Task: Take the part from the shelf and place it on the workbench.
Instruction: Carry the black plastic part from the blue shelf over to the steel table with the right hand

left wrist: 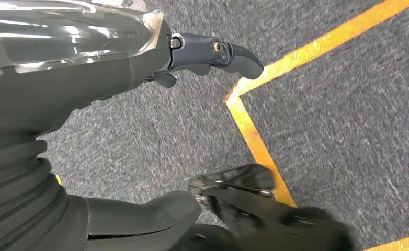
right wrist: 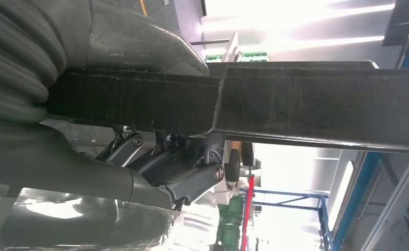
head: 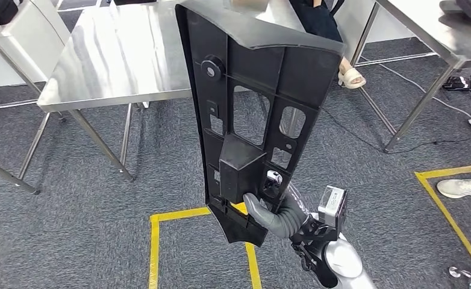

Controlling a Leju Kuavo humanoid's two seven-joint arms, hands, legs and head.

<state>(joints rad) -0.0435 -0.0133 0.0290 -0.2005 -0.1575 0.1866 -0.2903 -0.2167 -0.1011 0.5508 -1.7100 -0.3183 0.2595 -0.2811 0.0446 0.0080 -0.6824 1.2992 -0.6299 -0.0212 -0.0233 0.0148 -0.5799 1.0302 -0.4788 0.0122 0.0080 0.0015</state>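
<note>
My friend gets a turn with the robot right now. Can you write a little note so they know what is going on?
Right robot hand: grips the black part near its lower end, holding it upright in the air.
Left robot hand: holds nothing, hanging over the carpet near the yellow floor tape.
Done: part picked up.
Left: carry it to the steel workbench ahead and set it down.

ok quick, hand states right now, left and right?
Left hand: holding nothing, fingers loosely apart, hanging over the carpet.
Right hand: holding the black plastic part upright by its lower end.
</note>
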